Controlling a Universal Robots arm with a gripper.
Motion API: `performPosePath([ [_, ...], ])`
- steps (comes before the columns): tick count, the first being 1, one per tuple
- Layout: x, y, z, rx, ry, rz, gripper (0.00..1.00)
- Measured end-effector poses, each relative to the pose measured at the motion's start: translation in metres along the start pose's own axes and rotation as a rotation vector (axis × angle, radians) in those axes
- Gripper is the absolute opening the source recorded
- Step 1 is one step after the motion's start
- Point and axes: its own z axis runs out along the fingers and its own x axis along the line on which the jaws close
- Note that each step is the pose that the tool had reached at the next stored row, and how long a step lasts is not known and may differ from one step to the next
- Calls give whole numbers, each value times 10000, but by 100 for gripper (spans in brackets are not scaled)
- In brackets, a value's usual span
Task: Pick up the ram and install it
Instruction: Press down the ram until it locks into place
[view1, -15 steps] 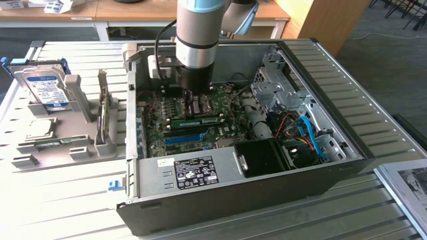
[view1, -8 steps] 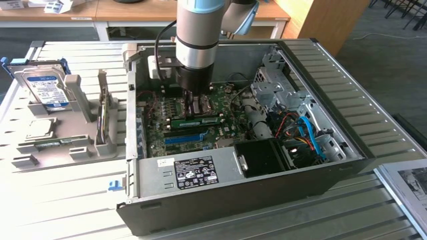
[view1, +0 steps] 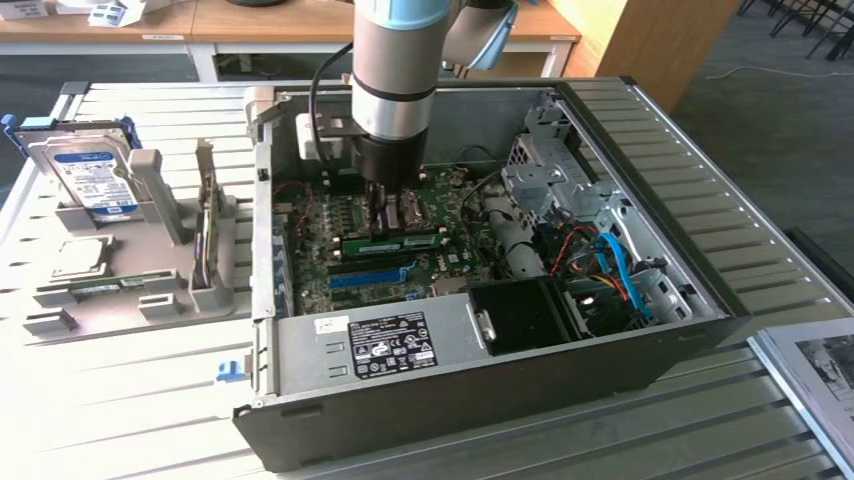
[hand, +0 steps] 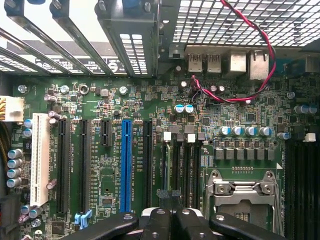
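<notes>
My pincer was closed, inside the open case just above the board. The ram stood on edge along its slot just below my fingertips, apart from them. A hard drive stood on the desk.

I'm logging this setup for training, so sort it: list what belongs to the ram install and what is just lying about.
Belongs to the job: ram, on the motherboard; end effector, shut, just above it; open computer case.
Lying about: hard drive; processor chip; grey holder rack, outside the case.
</notes>
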Motion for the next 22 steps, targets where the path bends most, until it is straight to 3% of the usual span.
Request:
performPosePath([
  [22,17,-2,54,0,-12,0,10],
])
